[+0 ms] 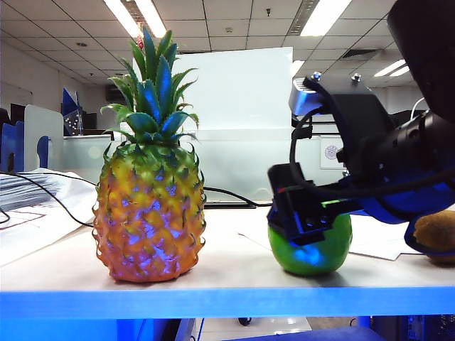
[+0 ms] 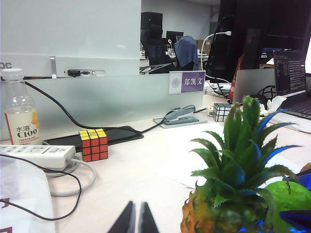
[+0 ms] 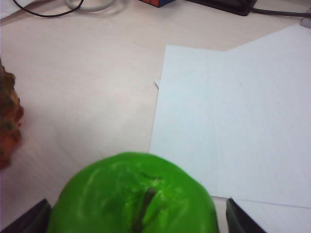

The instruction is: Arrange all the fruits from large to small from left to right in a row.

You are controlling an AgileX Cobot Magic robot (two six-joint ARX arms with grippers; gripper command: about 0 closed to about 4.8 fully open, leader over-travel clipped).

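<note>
The pineapple [image 1: 149, 213] stands upright at the left of the table, and its crown and top [image 2: 233, 194] fill the near corner of the left wrist view. The green apple [image 1: 320, 256] rests on the table to its right. My right gripper [image 1: 306, 220] is down over the apple [image 3: 131, 194], its jaws open with one finger on each side and a gap showing on one side. The brown kiwi [image 1: 437, 234] lies at the far right, partly behind the right arm. My left gripper [image 2: 136, 218] hovers shut beside the pineapple, holding nothing.
A white paper sheet [image 3: 238, 121] lies under and behind the apple. A Rubik's cube [image 2: 94, 144], a power strip [image 2: 36, 155] with cables, a drink bottle [image 2: 20, 116], a stapler [image 2: 180, 115] and a silver cube [image 2: 222, 111] sit toward the back partition.
</note>
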